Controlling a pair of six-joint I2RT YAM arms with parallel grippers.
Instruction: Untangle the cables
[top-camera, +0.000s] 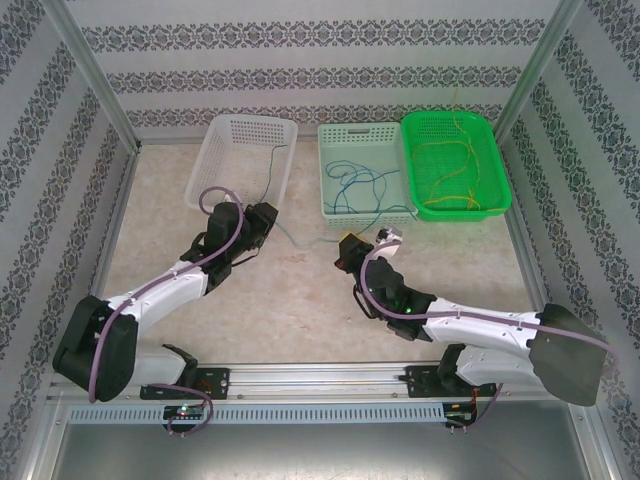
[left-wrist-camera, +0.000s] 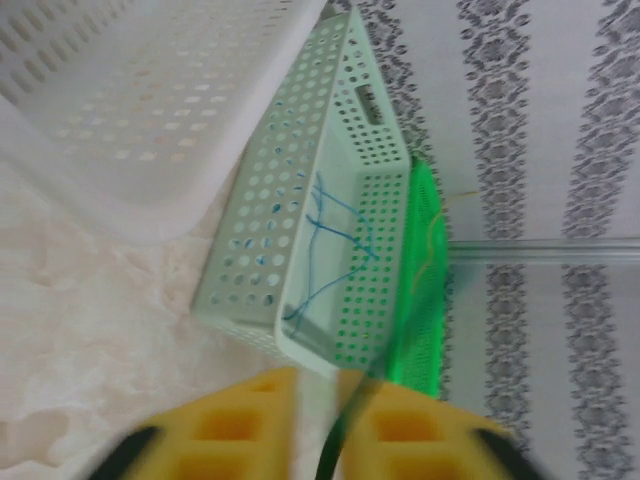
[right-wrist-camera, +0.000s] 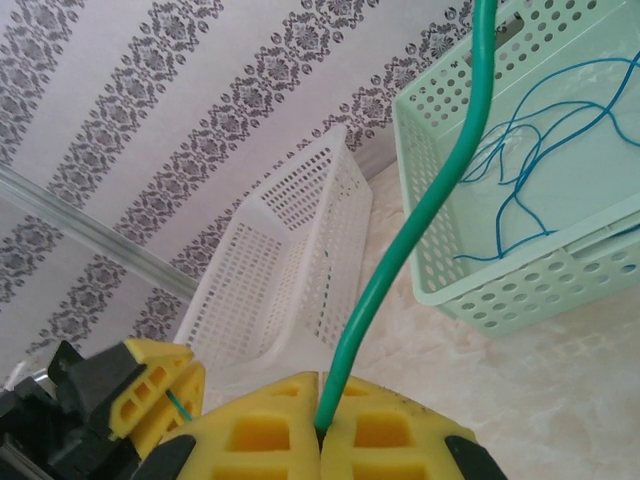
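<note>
A dark green cable (right-wrist-camera: 432, 195) rises from between the pads of my right gripper (right-wrist-camera: 320, 425), which is shut on it in front of the pale green basket (top-camera: 330, 170). In the top view this cable (top-camera: 273, 170) trails from the white basket (top-camera: 222, 135) past my left gripper (top-camera: 268, 222) toward my right gripper (top-camera: 345, 248). My left gripper (left-wrist-camera: 322, 420) stands open with a narrow gap, and the green cable (left-wrist-camera: 345, 425) lies in that gap against the right pad. Blue cables (top-camera: 360, 188) lie in the pale green basket. Yellow cables (top-camera: 448, 165) lie in the bright green basket (top-camera: 500, 170).
The three baskets stand side by side along the back of the table, near the patterned wall. Metal frame posts (top-camera: 90, 75) rise at both back corners. My two grippers hang close together just in front of the white and pale green baskets.
</note>
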